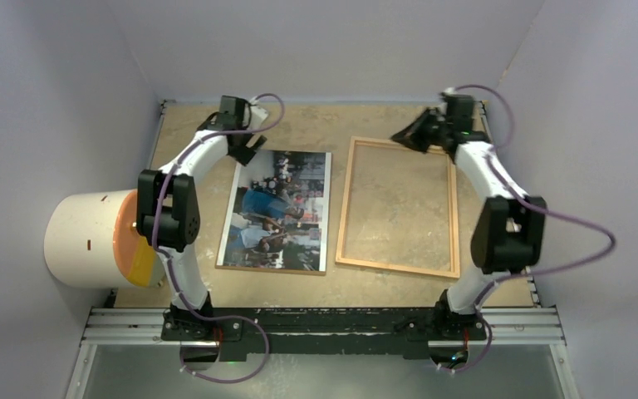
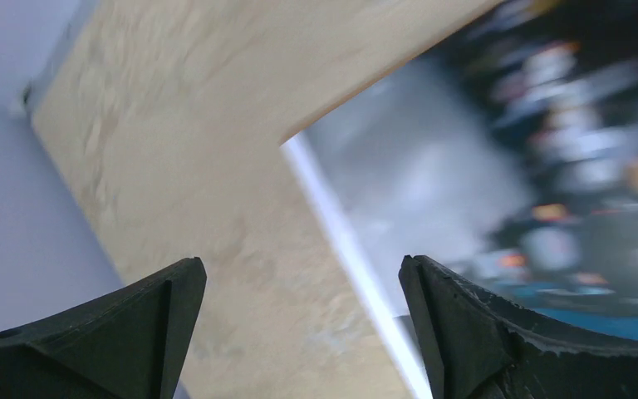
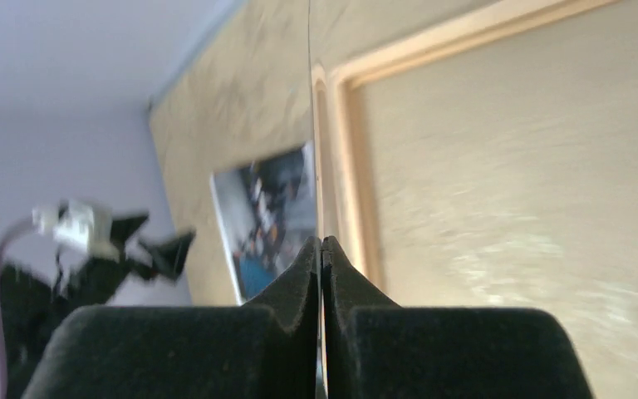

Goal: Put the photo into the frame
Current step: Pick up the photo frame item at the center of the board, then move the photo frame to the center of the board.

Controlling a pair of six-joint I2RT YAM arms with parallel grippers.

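Note:
The photo (image 1: 278, 209), a colour print in blue and dark tones, lies face up left of the table's middle. The frame (image 1: 345, 204), thin light wood, lies flat to its right with the table showing through it. My left gripper (image 1: 249, 154) hovers open over the photo's far left corner; in the left wrist view its jaws (image 2: 303, 274) straddle the white edge of the photo (image 2: 482, 166). My right gripper (image 1: 399, 135) is above the frame's far edge. Its tips (image 3: 321, 243) are pressed together, and a hair-thin line rises from between them, over the frame (image 3: 349, 150).
A white cylinder with an orange face (image 1: 91, 239) lies at the left edge beside the left arm. Pale walls close in the table on three sides. A metal rail (image 1: 324, 320) runs along the near edge. A brown strip (image 1: 270, 268) shows under the photo's near edge.

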